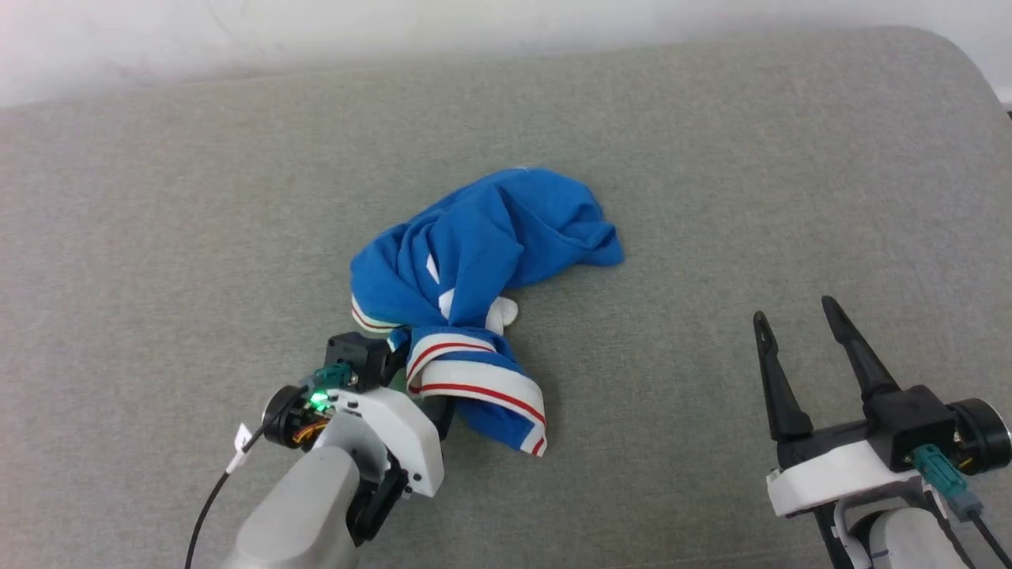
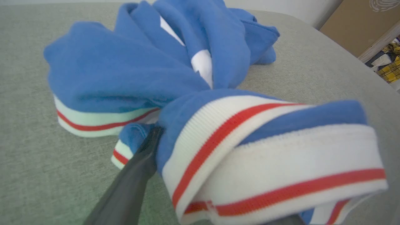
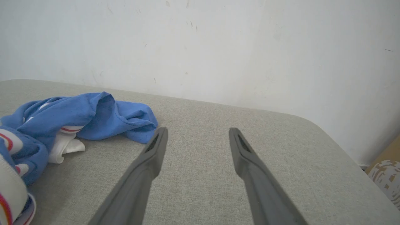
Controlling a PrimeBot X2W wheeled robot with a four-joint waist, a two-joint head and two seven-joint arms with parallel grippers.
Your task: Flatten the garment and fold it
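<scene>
The garment (image 1: 482, 237) lies crumpled in a heap in the middle of the grey cushioned surface (image 1: 711, 158), blue with white-and-red striped trim and a bit of white cloth showing. My left gripper (image 1: 423, 379) is pushed into its near edge, the fingertips buried under the trim. In the left wrist view the garment (image 2: 125, 68) fills the frame; my left gripper (image 2: 195, 131) stands open, its left finger (image 2: 137, 175) bare and the striped band draped over the other. My right gripper (image 1: 794, 310) rests open and empty at the lower right, well clear of the garment (image 3: 93, 115); its fingers (image 3: 147, 165) are spread apart.
A pale wall (image 1: 474, 32) runs behind the surface, whose far right corner is rounded (image 3: 312, 125). Beyond that corner stands a brown cardboard box (image 2: 343, 25) and a pile of patterned clothes (image 2: 390, 62). Bare grey fabric surrounds the heap on every side.
</scene>
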